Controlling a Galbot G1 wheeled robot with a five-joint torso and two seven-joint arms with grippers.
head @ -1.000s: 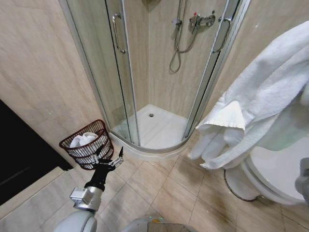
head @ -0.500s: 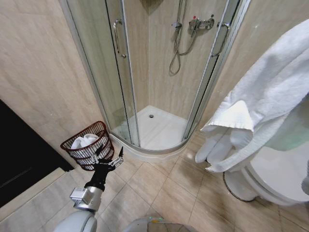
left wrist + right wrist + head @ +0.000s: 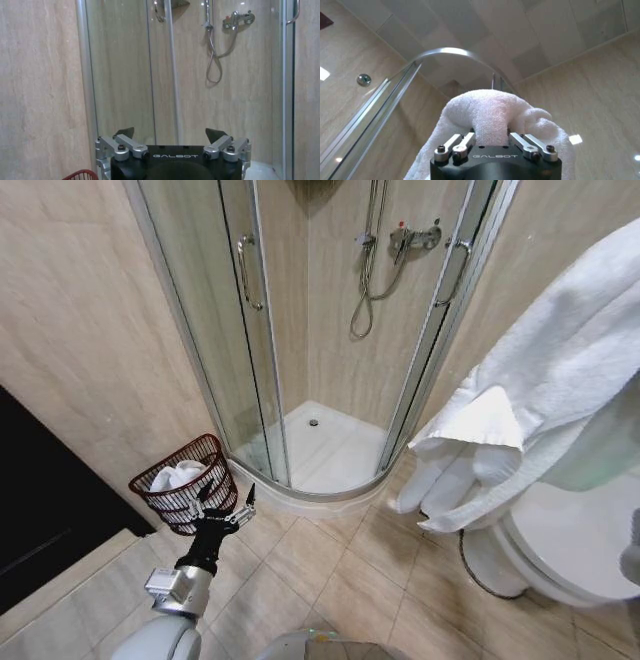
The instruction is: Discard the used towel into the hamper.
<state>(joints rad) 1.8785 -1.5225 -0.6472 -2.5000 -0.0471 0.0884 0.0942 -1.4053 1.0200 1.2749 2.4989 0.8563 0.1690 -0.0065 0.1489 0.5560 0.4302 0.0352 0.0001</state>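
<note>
The used towel (image 3: 545,385) is large and white and hangs high at the right of the head view, its folded ends drooping over the toilet. In the right wrist view my right gripper (image 3: 491,139) is shut on a bunched fold of this towel (image 3: 492,114). The hamper (image 3: 192,498), a dark red wire basket, stands on the floor by the left wall beside the shower, with a white cloth (image 3: 178,475) lying in it. My left gripper (image 3: 226,498) is open and empty, low and just in front of the hamper. Its wrist view shows it open (image 3: 170,133) with the hamper rim (image 3: 82,174) at the corner.
A curved glass shower cabin (image 3: 255,340) with a white tray (image 3: 335,448) fills the corner ahead. A white toilet (image 3: 575,555) stands at the right under the towel. A dark panel (image 3: 40,515) lines the left wall. Beige floor tiles (image 3: 340,575) lie between hamper and toilet.
The whole head picture has shifted slightly, so the camera moved. The towel's hanging ends have swung a little. My left arm keeps its pose.
</note>
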